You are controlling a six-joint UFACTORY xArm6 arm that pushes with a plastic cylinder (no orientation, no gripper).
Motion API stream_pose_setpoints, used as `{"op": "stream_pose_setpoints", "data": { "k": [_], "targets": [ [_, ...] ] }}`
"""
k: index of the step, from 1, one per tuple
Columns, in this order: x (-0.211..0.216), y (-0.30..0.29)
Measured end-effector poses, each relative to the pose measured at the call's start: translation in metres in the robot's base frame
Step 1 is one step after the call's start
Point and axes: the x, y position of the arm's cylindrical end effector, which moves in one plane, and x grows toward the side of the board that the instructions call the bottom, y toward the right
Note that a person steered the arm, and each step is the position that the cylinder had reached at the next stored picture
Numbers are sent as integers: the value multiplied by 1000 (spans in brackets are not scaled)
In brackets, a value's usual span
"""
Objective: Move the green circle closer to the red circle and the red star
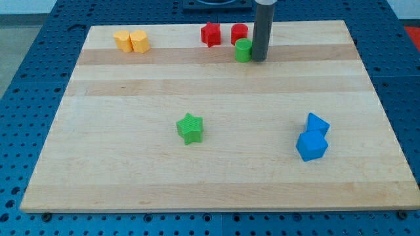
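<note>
Just right of green circle [243, 50], my tip [259, 59], touching; red circle [239, 33] directly above.

Bright, even overhead light, faint soft shadows under the blocks, sharp throughout, no glare

Wooden board [216, 177] on a blue perforated surface [26, 72]. My tip [259, 59] stands at the far edge region, touching the right side of the green circle [243, 50]. The red circle [239, 33] lies just beyond the green circle, nearly touching it; the red star [210, 34] sits just left of the red circle. Two yellow blocks [130, 40], side by side, occupy the far left. A green star [190, 128] lies near centre. Two blue blocks [313, 137], touching, lie near right.
</note>
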Motion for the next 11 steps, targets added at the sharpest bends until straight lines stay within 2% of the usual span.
{"op": "stream_pose_setpoints", "data": {
  "k": [11],
  "targets": [
    [-3,-47]
  ]
}}
